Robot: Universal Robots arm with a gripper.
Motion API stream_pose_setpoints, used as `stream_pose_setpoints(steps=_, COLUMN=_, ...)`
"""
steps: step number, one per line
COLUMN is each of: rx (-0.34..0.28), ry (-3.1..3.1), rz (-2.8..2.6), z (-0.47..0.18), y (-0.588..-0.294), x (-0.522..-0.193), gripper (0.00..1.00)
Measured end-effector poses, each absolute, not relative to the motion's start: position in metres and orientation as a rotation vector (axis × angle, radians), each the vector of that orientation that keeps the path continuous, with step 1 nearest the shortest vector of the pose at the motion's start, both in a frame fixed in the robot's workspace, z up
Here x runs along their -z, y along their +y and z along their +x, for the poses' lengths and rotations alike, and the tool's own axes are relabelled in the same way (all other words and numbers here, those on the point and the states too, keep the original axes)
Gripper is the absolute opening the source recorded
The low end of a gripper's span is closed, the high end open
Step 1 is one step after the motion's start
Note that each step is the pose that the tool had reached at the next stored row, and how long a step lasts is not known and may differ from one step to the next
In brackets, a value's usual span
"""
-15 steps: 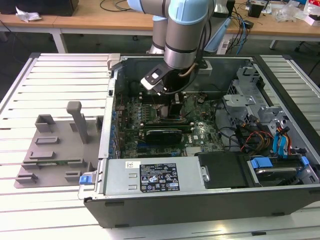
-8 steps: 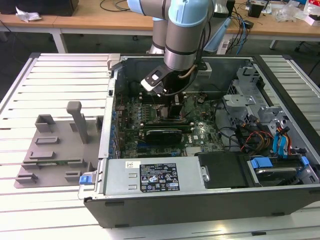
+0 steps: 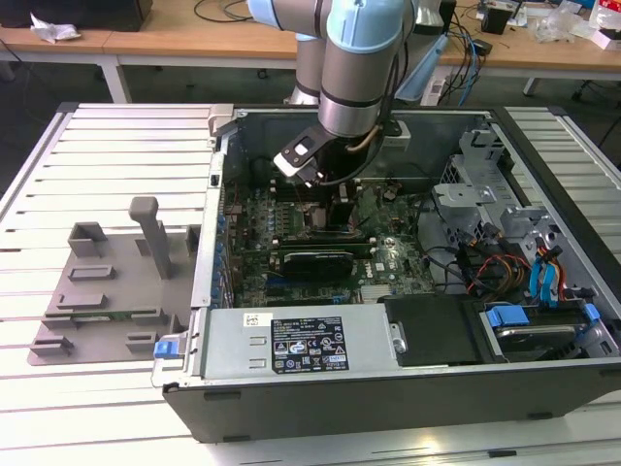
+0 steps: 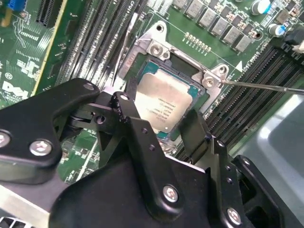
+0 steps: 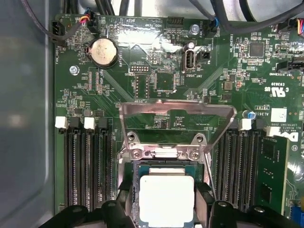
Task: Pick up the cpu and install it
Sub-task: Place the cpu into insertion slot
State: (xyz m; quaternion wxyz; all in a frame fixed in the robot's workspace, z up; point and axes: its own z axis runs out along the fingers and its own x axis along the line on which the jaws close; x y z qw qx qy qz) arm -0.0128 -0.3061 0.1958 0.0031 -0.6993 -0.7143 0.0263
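Pale metal table (image 3: 116, 146) of long slats, seen in the exterior view. Behind it, wooden desks (image 3: 194, 39) with wires and bits of paper on top. On the table, a big open computer case (image 3: 388, 398), lying flat with its insides up. Just beside the case, toward the exterior view's left, a grey plastic plate (image 3: 97, 291) with upright posts. Inside the case: a green board (image 3: 388, 257), a black card (image 3: 315, 260), a grey box with a label (image 3: 301, 345), and red, orange and blue wires (image 3: 495, 277) toward the exterior view's right. Reaching down into the middle of the case, a grey and light-blue arm (image 3: 359, 58), with the gripper (image 3: 342, 218) low over the board.

Up close in the second wrist view: the cpu (image 4: 164, 102), small, square and silvery on top, lying in the socket (image 4: 156, 47) with its shiny frame. At two opposite sides of it, black fingers (image 4: 127, 107), open and not yet closed on it. Past one corner of the socket, a thin metal rod (image 4: 266, 87) sticking out.

In the first wrist view: the cpu looking bright white, down in the socket, between rows of long black slots (image 5: 90, 166). Just past it, the socket's metal lid (image 5: 178, 114), flipped up and open. Farther along the board, a round silver battery (image 5: 104, 51).
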Motion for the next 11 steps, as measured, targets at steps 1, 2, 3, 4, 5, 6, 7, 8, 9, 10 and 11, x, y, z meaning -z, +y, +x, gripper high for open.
stream_pose_setpoints(steps=1, rx=-0.082, ry=-2.24, rz=-2.192, z=-0.013, y=-0.306, x=-0.196, gripper=0.62)
stream_pose_setpoints(steps=2, rx=-0.082, ry=-2.24, rz=-2.193, z=-0.013, y=-0.306, x=-0.196, gripper=0.62)
stream_pose_setpoints(steps=3, rx=-0.082, ry=-2.24, rz=-2.193, z=-0.013, y=-0.306, x=-0.196, gripper=0.62)
stream_pose_setpoints(steps=4, rx=-0.082, ry=-2.24, rz=-2.193, z=-0.013, y=-0.306, x=-0.199, gripper=0.62)
stream_pose_setpoints(steps=5, rx=-0.082, ry=-2.24, rz=-2.193, z=-0.013, y=-0.306, x=-0.202, gripper=0.62)
stream_pose_setpoints(steps=6, rx=-0.082, ry=-2.24, rz=-2.193, z=-0.013, y=-0.306, x=-0.203, gripper=0.62)
stream_pose_setpoints(steps=7, rx=-0.082, ry=-2.24, rz=-2.193, z=-0.013, y=-0.306, x=-0.203, gripper=0.62)
stream_pose_setpoints(steps=8, rx=-0.082, ry=-2.24, rz=-2.193, z=-0.013, y=-0.308, x=-0.203, gripper=0.62)
stream_pose_setpoints(steps=9, rx=-0.082, ry=-2.24, rz=-2.193, z=-0.013, y=-0.31, x=-0.203, gripper=0.62)
stream_pose_setpoints(steps=10, rx=-0.083, ry=-2.24, rz=-2.193, z=-0.013, y=-0.31, x=-0.203, gripper=0.62)
stream_pose_setpoints(steps=11, rx=-0.082, ry=-2.239, rz=-2.193, z=-0.013, y=-0.31, x=-0.206, gripper=0.62)
